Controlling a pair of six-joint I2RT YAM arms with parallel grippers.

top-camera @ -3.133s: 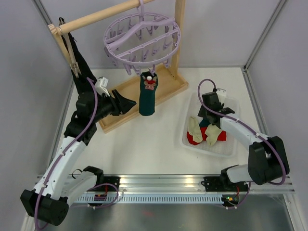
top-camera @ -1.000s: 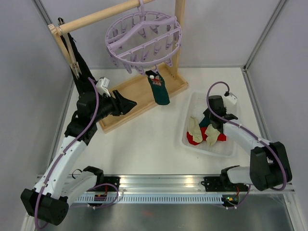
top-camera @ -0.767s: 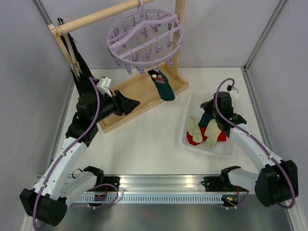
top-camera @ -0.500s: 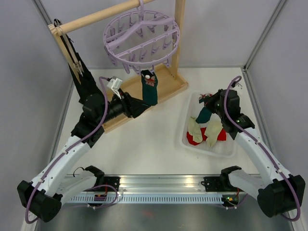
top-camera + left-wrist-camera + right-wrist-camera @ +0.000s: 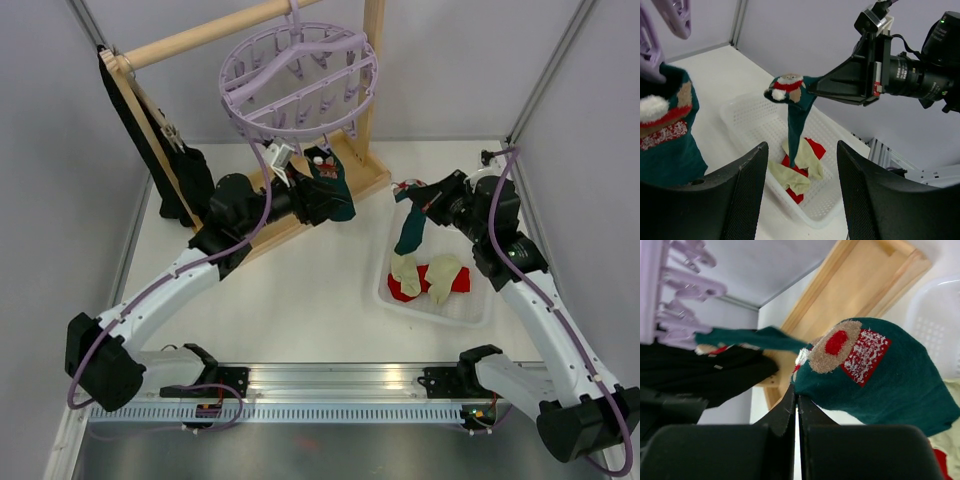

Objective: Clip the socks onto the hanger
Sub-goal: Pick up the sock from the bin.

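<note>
Basket: a white mesh basket (image 5: pixel 476 308) is parked near the counter's (image 5: pixel 300 300) right edge, with two cream socks (image 5: pixel 405 268) and a red sock (image 5: pixel 460 282) piled inside.
Teal one: the lifted sock (image 5: pixel 411 232) is held up over the basket's far-left corner, toe dangling toward the pile.
Right claw (image 5: pixel 796 397): pinched closed on that sock's cuff.
Left claw (image 5: pixel 801 147): jaws spread wide, nothing gripped, moving right beside the clipped sock (image 5: pixel 335 192).
Hanger (image 5: pixel 298 80): hung from the wooden rack (image 5: pixel 373 80) at the counter's far edge.
Left wrist: basket contents seen side-on.
Right wrist only: the tan-and-red patch is shown close up.
Top and right wrist: a black cloth (image 5: pixel 150 140) is draped at the rack's left end.
</note>
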